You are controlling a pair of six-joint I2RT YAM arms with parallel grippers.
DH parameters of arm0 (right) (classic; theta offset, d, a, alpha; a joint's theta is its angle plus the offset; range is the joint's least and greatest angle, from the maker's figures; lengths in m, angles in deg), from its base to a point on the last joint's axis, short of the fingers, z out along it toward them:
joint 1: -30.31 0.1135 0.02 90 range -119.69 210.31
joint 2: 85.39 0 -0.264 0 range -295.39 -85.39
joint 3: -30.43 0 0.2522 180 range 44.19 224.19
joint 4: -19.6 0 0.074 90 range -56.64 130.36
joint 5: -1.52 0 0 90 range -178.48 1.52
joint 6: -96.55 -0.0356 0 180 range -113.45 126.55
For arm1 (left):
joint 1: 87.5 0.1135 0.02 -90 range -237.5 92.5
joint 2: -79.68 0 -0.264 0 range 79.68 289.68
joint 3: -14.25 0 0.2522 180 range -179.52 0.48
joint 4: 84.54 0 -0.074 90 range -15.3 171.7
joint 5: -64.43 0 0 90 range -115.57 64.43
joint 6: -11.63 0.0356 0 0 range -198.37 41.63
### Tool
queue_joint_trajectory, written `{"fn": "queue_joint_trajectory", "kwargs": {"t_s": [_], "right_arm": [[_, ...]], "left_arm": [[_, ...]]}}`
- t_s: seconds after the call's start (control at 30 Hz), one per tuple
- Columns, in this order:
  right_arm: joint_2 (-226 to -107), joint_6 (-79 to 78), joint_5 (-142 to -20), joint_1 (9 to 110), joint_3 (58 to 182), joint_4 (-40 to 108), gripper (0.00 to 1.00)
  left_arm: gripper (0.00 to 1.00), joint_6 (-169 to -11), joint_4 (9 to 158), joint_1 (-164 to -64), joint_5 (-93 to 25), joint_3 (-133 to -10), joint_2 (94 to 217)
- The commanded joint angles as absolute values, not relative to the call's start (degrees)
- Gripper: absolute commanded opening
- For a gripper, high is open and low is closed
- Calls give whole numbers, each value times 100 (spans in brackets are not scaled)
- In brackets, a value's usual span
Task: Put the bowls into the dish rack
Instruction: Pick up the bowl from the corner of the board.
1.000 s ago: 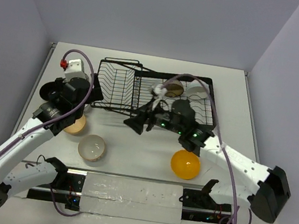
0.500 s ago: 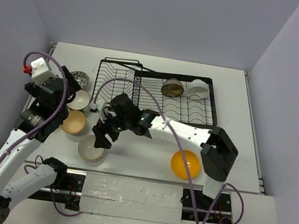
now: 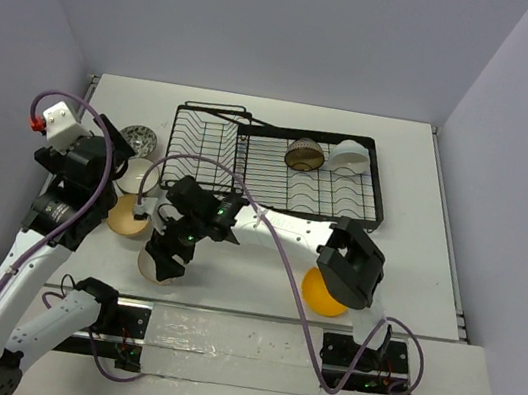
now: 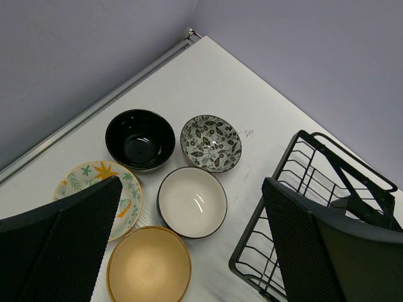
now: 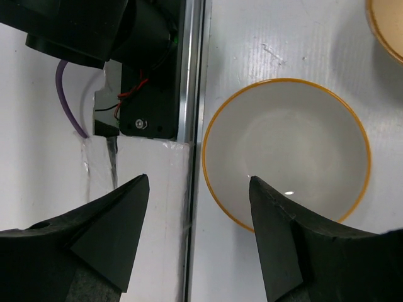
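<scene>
A white table [image 3: 423, 214] seen from above, with two robot arms mounted at its near edge. At the back stands a wide black wire dish rack [image 3: 306, 189]. Two bowls sit on edge in it, a brown patterned bowl [image 3: 305, 154] and a white bowl [image 3: 352, 156]. A bright orange-yellow bowl [image 3: 320, 296] rests on the table in front of the rack, partly hidden by the right arm.

That arm reaches across to the left front. Its end effector [image 5: 198, 182] hangs there, fingers spread wide and empty, above a cream bowl with an orange rim [image 5: 286, 151]. The bowl sits upright by the table's front edge. One finger is over its inside and the other is outside, with the rim between them. This arm is much the nearer, and the rack lies behind and to the right.

The left end effector [image 4: 192, 185], also wide open and empty, hangs above a cluster: a black bowl [image 4: 140, 139], a grey leaf-patterned bowl [image 4: 211, 134], a white-lined bowl [image 4: 192, 204] and a tan bowl [image 4: 148, 272].
</scene>
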State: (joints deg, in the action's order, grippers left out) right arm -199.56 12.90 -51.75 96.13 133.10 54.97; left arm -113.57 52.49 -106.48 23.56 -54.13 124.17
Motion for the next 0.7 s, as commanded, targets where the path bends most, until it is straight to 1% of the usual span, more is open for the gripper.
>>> {"fn": "queue_joint_trajectory", "kwargs": {"t_s": [0.0,0.27,0.67], "right_arm": [[-20149,1446,-5033,9763,13700,5683,72],[-20781,1560,-5033,9807,14359,6042,72],[-21072,1551,-5367,9851,14298,6034,71]], "left_arm": [[99,-11283,5340,-10613,2260,-5489,12398],[99,-11239,5410,-10613,2066,-5471,12345],[99,-11195,5445,-10613,1882,-5471,12328]]}}
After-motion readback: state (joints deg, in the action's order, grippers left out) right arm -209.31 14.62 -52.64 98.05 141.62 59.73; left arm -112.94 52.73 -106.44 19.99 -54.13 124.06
